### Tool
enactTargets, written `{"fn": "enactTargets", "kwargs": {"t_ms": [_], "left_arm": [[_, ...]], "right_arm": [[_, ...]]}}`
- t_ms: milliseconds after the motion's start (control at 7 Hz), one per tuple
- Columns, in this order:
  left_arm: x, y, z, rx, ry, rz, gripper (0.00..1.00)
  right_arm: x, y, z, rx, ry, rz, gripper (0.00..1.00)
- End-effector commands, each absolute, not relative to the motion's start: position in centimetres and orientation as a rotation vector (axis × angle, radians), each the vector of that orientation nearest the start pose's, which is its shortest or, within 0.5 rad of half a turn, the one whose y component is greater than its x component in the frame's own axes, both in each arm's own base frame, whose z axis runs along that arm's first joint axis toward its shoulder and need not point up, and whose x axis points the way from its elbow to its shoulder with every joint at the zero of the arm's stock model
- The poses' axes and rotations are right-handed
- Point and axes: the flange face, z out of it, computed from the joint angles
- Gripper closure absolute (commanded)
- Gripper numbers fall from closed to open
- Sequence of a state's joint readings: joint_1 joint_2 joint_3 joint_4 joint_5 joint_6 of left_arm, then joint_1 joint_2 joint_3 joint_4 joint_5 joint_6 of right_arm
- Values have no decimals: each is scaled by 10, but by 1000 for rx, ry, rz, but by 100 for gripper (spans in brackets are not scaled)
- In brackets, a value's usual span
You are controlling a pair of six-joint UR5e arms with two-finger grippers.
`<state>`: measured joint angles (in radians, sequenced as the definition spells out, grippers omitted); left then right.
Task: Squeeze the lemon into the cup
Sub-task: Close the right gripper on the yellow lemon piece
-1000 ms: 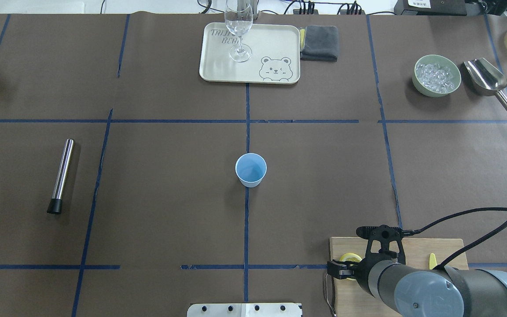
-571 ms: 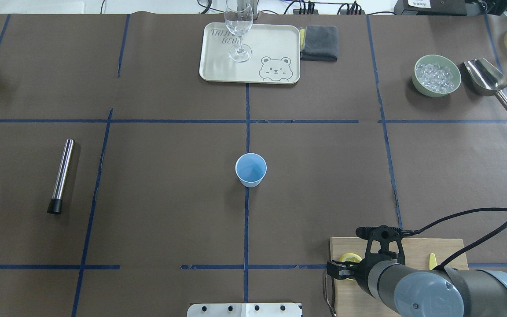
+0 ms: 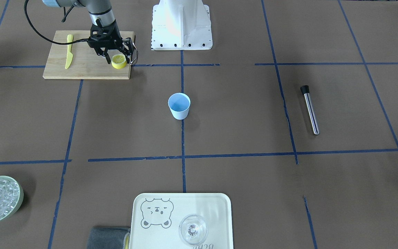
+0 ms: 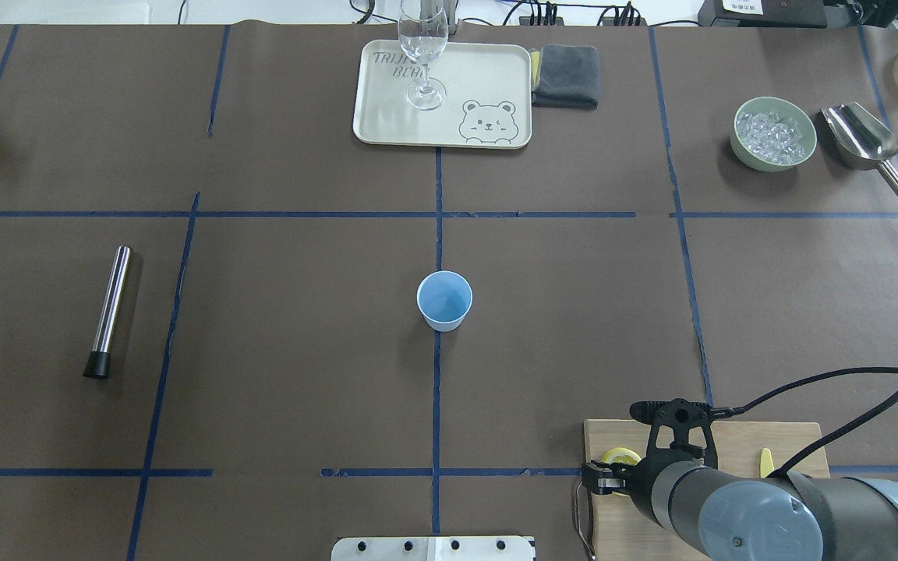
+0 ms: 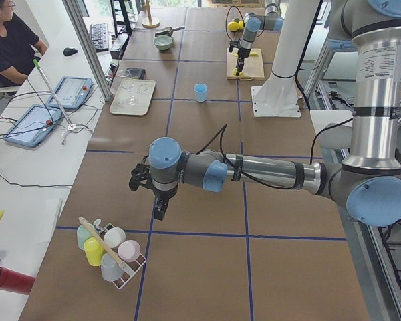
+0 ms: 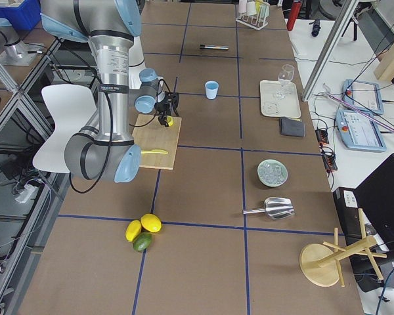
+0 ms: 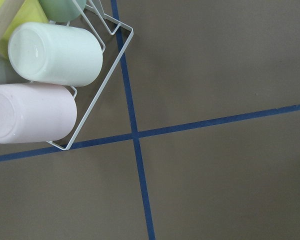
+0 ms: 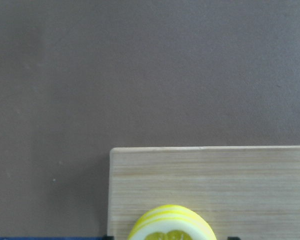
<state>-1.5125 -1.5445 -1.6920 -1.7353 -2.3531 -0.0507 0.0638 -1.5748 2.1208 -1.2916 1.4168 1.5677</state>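
Cut lemon [image 3: 119,61] on board [image 3: 81,69]; blue cup [image 3: 179,105] upright

Brown-papered table [image 4: 301,312] with blue tape lines; on it a light-blue tapered plastic cup [image 4: 444,301]; pale wooden cutting board [image 3: 81,65]; cream bear-print tray [image 4: 480,78]; steel rod [image 4: 110,308].

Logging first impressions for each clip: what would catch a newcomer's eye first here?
The bright yellow lemon on the wooden board at the robot's right front stands out first, with the right gripper open astride it. Next comes the blue cup, upright and alone at the table's middle, well apart from the lemon.
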Motion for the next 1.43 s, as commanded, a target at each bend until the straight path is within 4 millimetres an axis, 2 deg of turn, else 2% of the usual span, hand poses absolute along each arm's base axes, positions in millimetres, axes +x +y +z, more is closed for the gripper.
{"fn": "enactTargets", "kwargs": {"t_ms": [0, 286, 857, 1286], "left_arm": [[-34, -496, 593, 203, 790, 109, 0], [-34, -497, 593, 205, 790, 109, 0], [-34, -497, 592, 204, 792, 108, 0], [-34, -497, 590, 208, 790, 110, 0]], "right_arm": [[-463, -179, 378, 173, -817, 122, 23], [-462, -179, 377, 172, -819, 122, 26], [-461, -181, 378, 173, -817, 125, 44], [-459, -181, 372, 171, -829, 124, 44]]}}
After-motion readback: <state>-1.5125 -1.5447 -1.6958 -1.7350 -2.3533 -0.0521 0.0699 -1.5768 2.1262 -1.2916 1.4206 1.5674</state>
